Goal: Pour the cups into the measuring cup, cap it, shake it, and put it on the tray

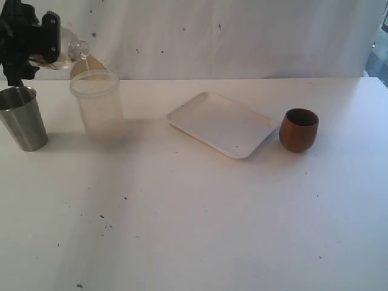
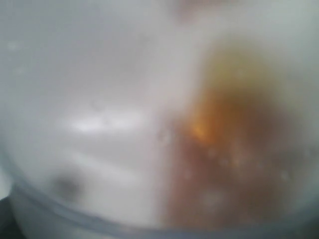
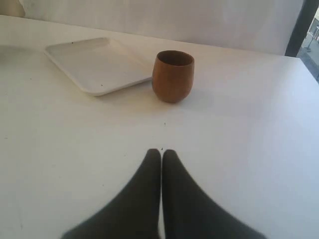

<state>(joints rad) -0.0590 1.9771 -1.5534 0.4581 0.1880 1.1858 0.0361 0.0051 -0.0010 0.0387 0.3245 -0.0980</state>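
The wooden cup [image 3: 173, 77] stands upright, apart from the closed right pincer [image 3: 161, 152].

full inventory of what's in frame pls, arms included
steel tumbler: one, shiny silver, upright, far left of the exterior view.
frosted tub: one, translucent white, upright, just right of the steel tumbler.
clear tumbler: one, colourless with brownish contents, tilted above the frosted tub.
tray: one, white, mid-table.
wooden cup: one, reddish-brown, upright, by the tray's right corner.
table: one, white.
left gripper: black, holding the clear tumbler aloft.
right gripper: dark, fingers together, facing the wooden cup.
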